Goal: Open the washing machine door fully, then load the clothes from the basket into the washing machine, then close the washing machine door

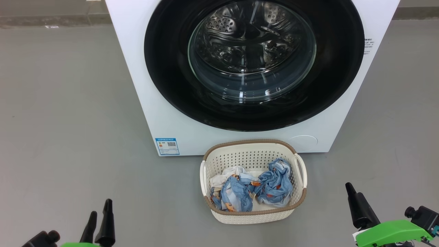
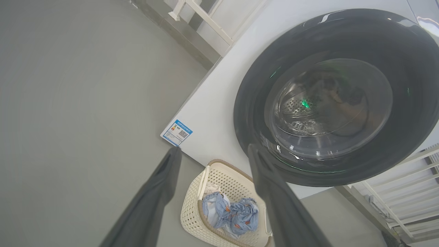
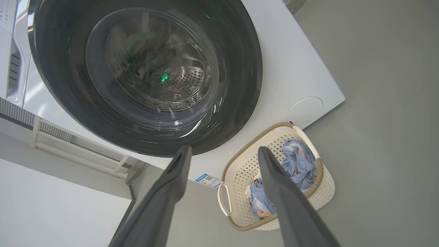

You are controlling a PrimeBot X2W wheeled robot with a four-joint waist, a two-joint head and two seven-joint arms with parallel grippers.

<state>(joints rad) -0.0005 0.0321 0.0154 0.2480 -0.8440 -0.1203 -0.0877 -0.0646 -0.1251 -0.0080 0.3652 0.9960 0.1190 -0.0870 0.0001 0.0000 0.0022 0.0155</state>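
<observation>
The washing machine (image 1: 164, 103) is a white box facing me. Its round door (image 1: 171, 79), a black ring around a glass bowl, lies flat against the front, and the steel drum shows through the glass. On the floor in front stands the cream basket (image 1: 253, 216) holding the clothes (image 1: 274, 183), crumpled light blue pieces with orange prints and some white fabric. My left gripper (image 1: 100, 209) hovers at the lower left, open and empty, well short of the basket. My right gripper (image 3: 223, 149) is open and empty too, off to the basket's right; in its wrist view the fingers frame the door's lower edge and the basket (image 3: 308, 202).
Grey floor (image 1: 68, 120) spreads to both sides of the machine. A blue sticker (image 1: 167, 146) and a round flap (image 1: 303, 142) sit low on the machine's front. A white railed frame (image 2: 404, 192) stands beside the machine. A wall base (image 1: 51, 17) runs behind.
</observation>
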